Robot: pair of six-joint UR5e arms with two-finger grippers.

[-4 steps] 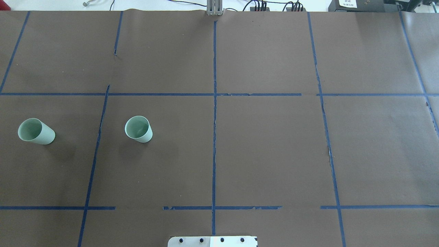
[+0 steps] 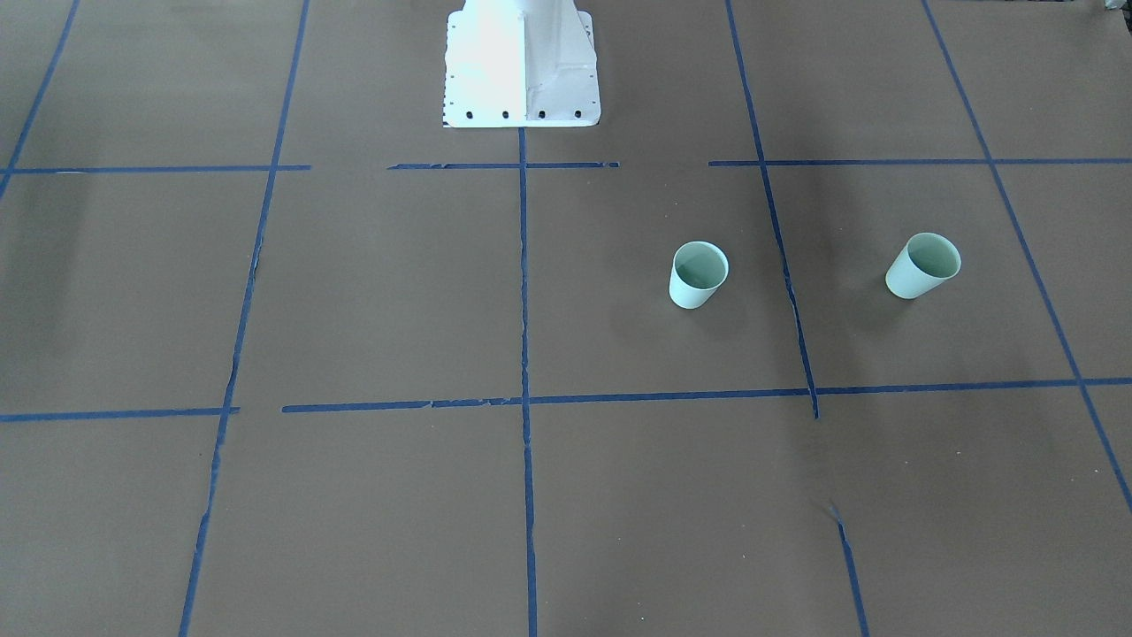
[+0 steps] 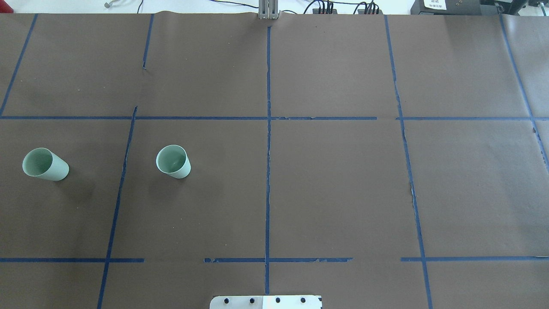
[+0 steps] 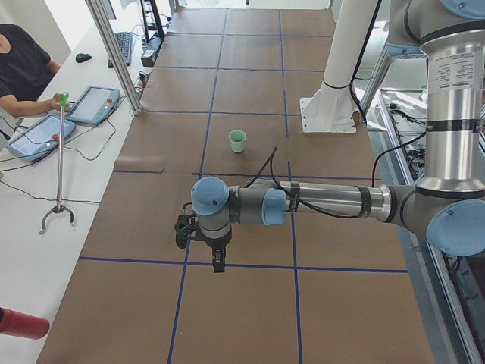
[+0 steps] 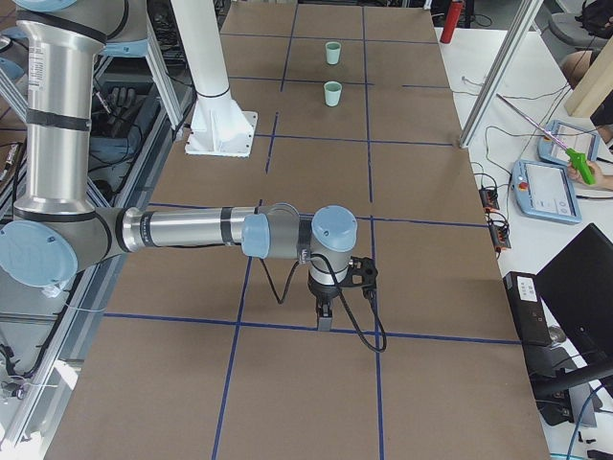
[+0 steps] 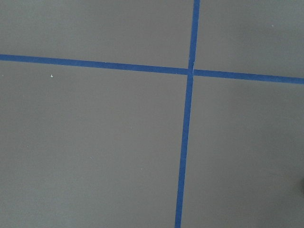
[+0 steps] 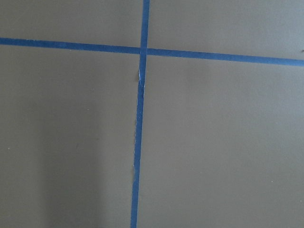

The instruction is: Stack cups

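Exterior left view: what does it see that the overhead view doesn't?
Only exterior left: the left arm with its gripper, plus a person holding a stick. Only overhead: a second cup, far to the left. Both: the first cup and the brown table with blue tape lines.

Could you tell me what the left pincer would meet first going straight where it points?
Pointing down, the left pincer would probably first meet the brown table paper, near a blue tape crossing.
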